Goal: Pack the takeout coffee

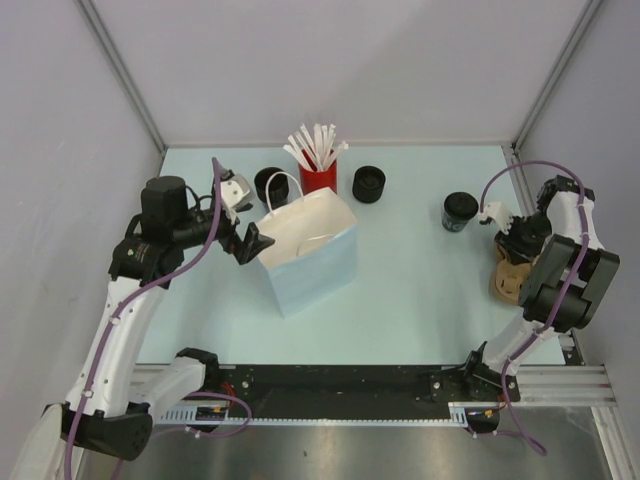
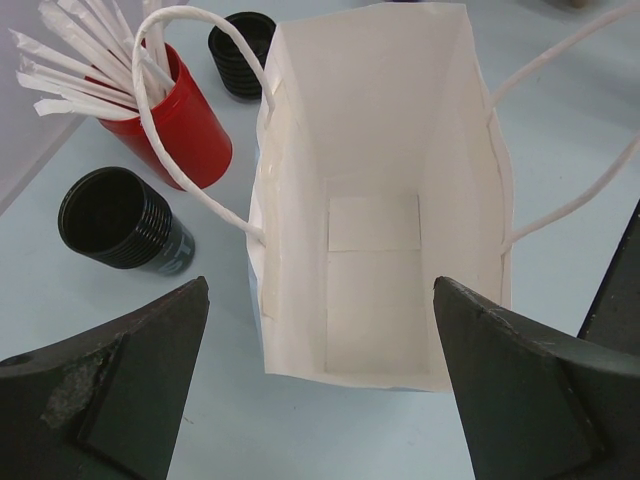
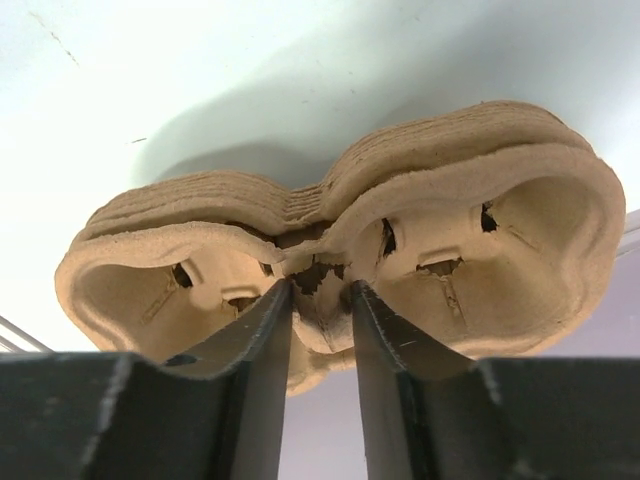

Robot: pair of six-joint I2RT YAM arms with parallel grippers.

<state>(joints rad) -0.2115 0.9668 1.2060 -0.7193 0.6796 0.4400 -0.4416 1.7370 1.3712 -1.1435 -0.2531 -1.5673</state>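
A black takeout coffee cup (image 1: 460,211) with a dark top stands on the right of the table, just left of my right gripper (image 1: 514,252). That gripper (image 3: 320,295) points down into a tan two-hole cardboard tray (image 3: 520,220), and its fingers press both sides of the tray's middle post. My left gripper (image 1: 241,216) stands wide open at the left rim of an upright, empty light blue paper bag (image 1: 310,240). In the left wrist view the bag's mouth (image 2: 375,150) lies just beyond the open gripper (image 2: 320,285), which holds nothing.
A red cup of white sticks (image 1: 318,175) stands behind the bag. An open black cup (image 1: 271,184) (image 2: 115,218) sits to its left and a ribbed black cup (image 1: 368,184) (image 2: 240,52) to its right. The cardboard tray (image 1: 505,282) lies near the table's right edge.
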